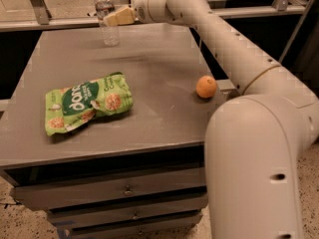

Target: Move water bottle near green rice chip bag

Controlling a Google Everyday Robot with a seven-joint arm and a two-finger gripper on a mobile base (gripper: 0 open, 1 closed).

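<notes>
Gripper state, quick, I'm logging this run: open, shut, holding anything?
Gripper: beside the water bottle at the table's far edge; open or shut cannot be told.

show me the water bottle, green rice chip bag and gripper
water bottle (110,34), camera view, clear lower body
green rice chip bag (82,103), camera view, bright green pouch
gripper (112,18), camera view, tan tip by the bottle

The water bottle (107,33) is seen as clear, smooth plastic. The green rice chip bag (87,103) is formed of crinkled, glossy film. The drawer cabinet's top (159,68) is finished in matt grey with a faint sheen. The gripper (117,18), held just beside the bottle's upper part, is seen as pale tan and matt, and the arm (239,59) is cased in smooth off-white plastic.
</notes>
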